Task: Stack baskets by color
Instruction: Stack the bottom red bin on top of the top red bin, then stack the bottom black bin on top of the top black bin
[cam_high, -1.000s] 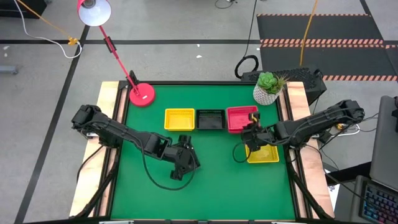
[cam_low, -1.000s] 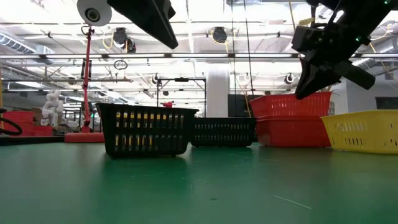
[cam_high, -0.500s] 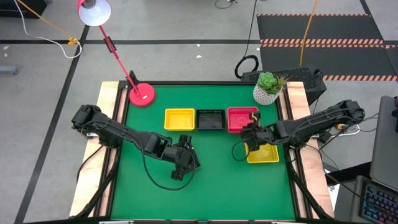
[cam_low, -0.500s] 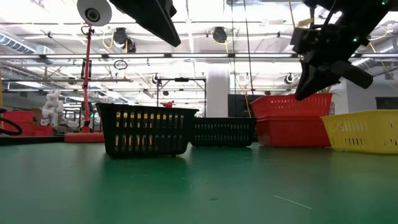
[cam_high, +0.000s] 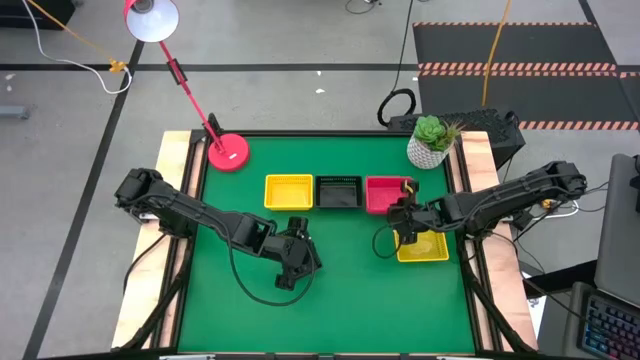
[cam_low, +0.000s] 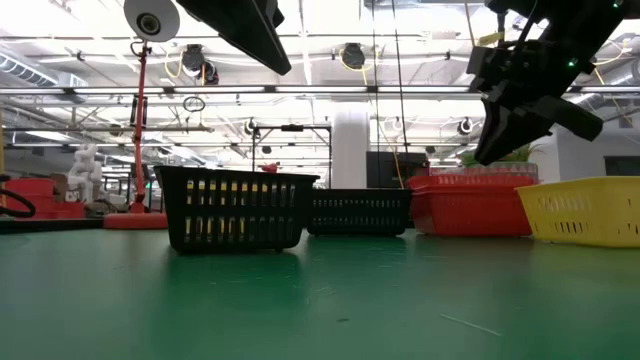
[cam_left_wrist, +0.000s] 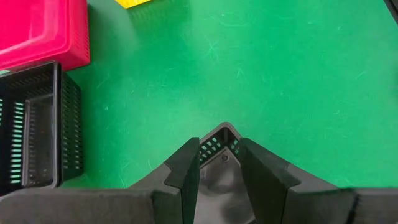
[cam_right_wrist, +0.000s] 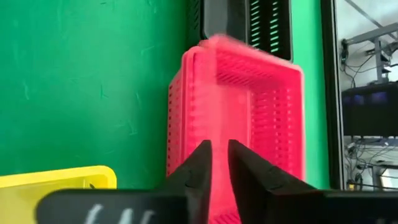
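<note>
Saw the right jaws narrowly apart and empty, just above the red basket (cam_right_wrist: 249, 112) sitting at the row's end. Found the left jaws empty above a black basket down on the counter (cam_high: 350, 300). Judged the red drop finishing. Next likely needed that basket carried onto the black stack (cam_high: 339, 191).

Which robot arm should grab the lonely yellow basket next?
The right arm, probably. Its right pincer hangs right by the loose yellow basket, just off the red stack. The left pincer is farther away, hovering empty above a black basket.
</note>
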